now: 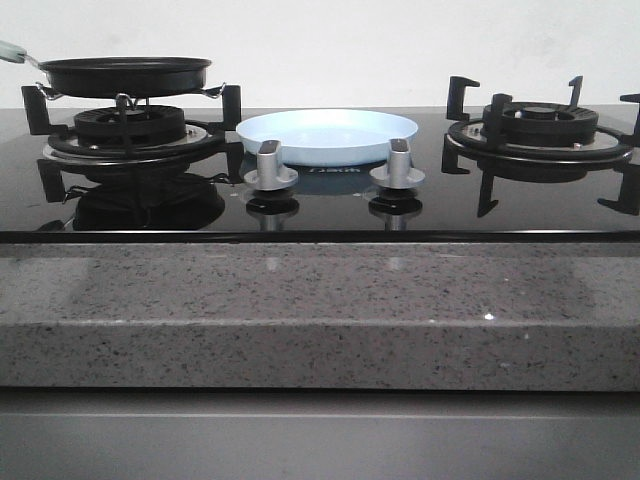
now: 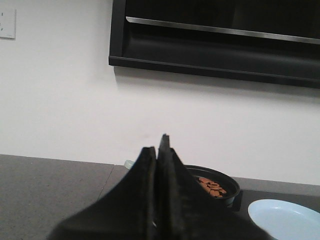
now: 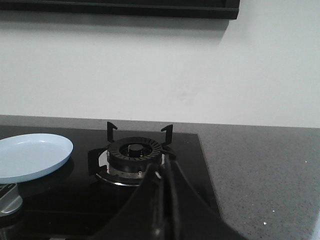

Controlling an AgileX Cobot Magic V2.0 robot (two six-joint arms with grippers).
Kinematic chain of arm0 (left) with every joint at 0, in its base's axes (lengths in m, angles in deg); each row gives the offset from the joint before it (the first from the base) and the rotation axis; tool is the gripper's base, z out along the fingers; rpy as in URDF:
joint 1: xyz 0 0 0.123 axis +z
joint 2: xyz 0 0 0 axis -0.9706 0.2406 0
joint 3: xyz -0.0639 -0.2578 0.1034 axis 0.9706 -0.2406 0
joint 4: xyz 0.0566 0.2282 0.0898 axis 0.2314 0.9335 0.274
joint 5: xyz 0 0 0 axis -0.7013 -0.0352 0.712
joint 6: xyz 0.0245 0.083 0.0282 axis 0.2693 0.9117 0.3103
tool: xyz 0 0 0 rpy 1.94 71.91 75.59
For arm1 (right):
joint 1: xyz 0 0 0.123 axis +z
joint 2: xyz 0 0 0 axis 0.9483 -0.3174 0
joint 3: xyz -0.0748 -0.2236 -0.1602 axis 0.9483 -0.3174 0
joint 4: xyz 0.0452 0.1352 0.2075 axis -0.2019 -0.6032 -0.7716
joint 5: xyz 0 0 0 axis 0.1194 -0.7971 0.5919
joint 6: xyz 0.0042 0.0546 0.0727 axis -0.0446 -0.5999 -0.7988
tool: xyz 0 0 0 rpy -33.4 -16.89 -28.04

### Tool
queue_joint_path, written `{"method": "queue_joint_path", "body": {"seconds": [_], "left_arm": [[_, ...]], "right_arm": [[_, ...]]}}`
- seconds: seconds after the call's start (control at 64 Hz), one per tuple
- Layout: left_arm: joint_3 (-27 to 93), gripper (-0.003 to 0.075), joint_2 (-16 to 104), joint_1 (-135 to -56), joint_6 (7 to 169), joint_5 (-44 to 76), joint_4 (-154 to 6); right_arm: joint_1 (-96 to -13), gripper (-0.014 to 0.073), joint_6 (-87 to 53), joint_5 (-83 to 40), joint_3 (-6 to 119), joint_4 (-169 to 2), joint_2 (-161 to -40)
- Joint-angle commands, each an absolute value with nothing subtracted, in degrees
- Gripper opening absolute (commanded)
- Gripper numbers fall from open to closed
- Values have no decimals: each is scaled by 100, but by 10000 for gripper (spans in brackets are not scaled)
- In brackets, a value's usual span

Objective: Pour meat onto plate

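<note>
A: Step in hand?
B: Judged as the very start: nothing lifted, nothing poured. Meat (image 2: 212,187) lying as a loose orange-brown pile inside the frying pan (image 1: 124,75), upper left of the front view, on the left burner (image 1: 130,128). Plate (image 1: 327,135) bare, centre of the front view, just behind the two knobs (image 1: 270,165), between the burners.

A: End effectors?
B: Left end effector (image 2: 159,150) clenched, fingers pressed together on nothing, lower centre of its wrist view, well short of the pan. Right end effector (image 3: 166,172) likewise closed and holding nothing, facing the right burner (image 3: 131,152).

A: Next move?
B: Probably releasing the left fingers, reaching for the pale handle (image 1: 12,50) at the far upper left edge, gripping firmly, then carrying the pan over the plate and tilting slowly. Risk of pieces sliding past the low rim.

A: Surface and room?
B: Glossy black glass hob (image 1: 320,205) set into a speckled grey stone worktop (image 1: 320,300). White wall behind; dark range hood (image 2: 215,40) across the upper part of the left wrist view.
</note>
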State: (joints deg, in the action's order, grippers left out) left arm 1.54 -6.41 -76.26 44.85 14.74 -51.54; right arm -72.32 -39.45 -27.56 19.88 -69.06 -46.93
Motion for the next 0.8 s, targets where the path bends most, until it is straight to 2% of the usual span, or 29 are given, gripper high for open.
{"method": "queue_joint_path", "body": {"seconds": [0.0, 0.219, 0.687, 0.734, 0.781], "left_arm": [[772, -20, -119, -7628, 4462, 1600, -5085], [1344, -20, 867, -7628, 4482, 2285, -5085], [1295, -20, 2076, -7628, 4482, 2311, -5143], [1295, -20, 2141, -7628, 4482, 2288, -5143], [1295, -13, 2192, -7628, 4482, 2288, -5132]], "right_arm": [[-7275, -69, -3915, -2911, 2617, -6852, -5219], [-7275, -69, -3915, -3894, 3395, -6884, -6269], [-7258, -65, -3915, -3967, 3346, -7196, -7382], [-7224, -46, -3915, -3967, 3351, -7244, -7459], [-7147, 18, -3847, -3979, 3357, -7266, -7533]]}}
